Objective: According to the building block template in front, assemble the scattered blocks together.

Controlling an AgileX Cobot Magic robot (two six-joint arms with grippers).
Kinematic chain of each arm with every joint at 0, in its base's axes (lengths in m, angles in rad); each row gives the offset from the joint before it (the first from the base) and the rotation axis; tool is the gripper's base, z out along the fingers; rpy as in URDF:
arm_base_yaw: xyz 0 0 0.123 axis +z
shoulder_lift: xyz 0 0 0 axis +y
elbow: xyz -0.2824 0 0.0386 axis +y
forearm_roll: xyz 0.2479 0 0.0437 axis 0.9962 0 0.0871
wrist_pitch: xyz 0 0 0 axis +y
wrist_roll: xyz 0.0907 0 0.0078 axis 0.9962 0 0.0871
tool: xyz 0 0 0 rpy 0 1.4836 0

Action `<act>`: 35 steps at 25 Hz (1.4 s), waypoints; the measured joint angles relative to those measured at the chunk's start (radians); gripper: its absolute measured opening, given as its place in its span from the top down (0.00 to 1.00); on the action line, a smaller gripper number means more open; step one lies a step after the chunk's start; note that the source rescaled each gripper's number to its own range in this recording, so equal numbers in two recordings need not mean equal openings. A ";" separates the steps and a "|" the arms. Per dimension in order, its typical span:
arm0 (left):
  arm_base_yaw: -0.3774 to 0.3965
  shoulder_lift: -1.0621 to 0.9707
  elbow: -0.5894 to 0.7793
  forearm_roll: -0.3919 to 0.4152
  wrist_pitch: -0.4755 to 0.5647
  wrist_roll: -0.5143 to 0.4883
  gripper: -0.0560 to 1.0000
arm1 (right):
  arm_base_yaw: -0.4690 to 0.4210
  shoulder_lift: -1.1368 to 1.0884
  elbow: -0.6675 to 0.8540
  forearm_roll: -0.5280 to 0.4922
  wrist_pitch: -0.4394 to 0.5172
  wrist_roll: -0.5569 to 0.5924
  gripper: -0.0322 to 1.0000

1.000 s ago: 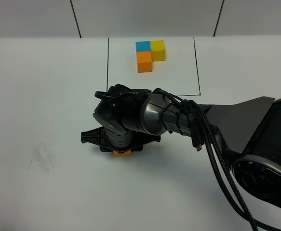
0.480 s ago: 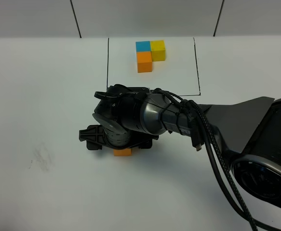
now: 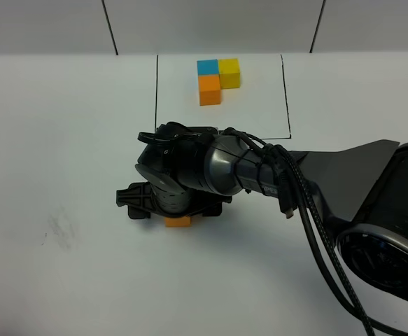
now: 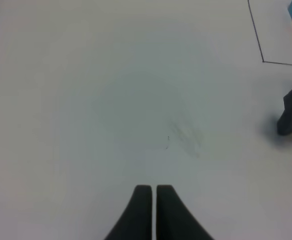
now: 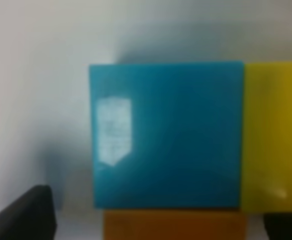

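Blocks sit under the right gripper (image 3: 170, 203) at centre-left of the overhead frame, where the dark wrist hides all but an orange block (image 3: 178, 222) peeking out at its lower edge on the white table (image 3: 64, 140). Close up in the right wrist view, a blue block (image 5: 167, 134) fills the middle, a yellow block (image 5: 275, 135) touches its right side, and the orange one shows as a strip along the bottom edge, touching the blue one. Two dark fingertips (image 5: 23, 212) appear in the lower corners, one on each side of the group, well apart, so the jaws stand wide and grip nothing. At the upper centre of the overhead frame lies the template (image 3: 217, 78), a joined blue, yellow and orange trio inside a thin black-lined rectangle, well apart from the gripper. Left gripper (image 4: 152, 192) shows at the bottom centre of its own wrist view, fingers pressed together with nothing between them, above bare table that carries a faint smudge (image 4: 186, 137).
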 joint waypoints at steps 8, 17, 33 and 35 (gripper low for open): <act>0.000 0.000 0.000 0.000 0.000 0.000 0.94 | 0.000 -0.090 0.006 0.009 0.074 0.000 0.03; 0.000 0.000 0.000 0.000 0.000 0.000 0.94 | 0.018 -0.190 0.006 0.000 0.106 0.001 0.05; 0.000 0.000 0.000 0.000 0.000 0.000 0.94 | 0.018 -0.195 0.006 0.021 0.198 0.001 0.96; 0.000 0.000 0.000 0.000 0.000 0.000 0.94 | 0.018 -0.196 0.006 0.037 0.261 0.001 0.97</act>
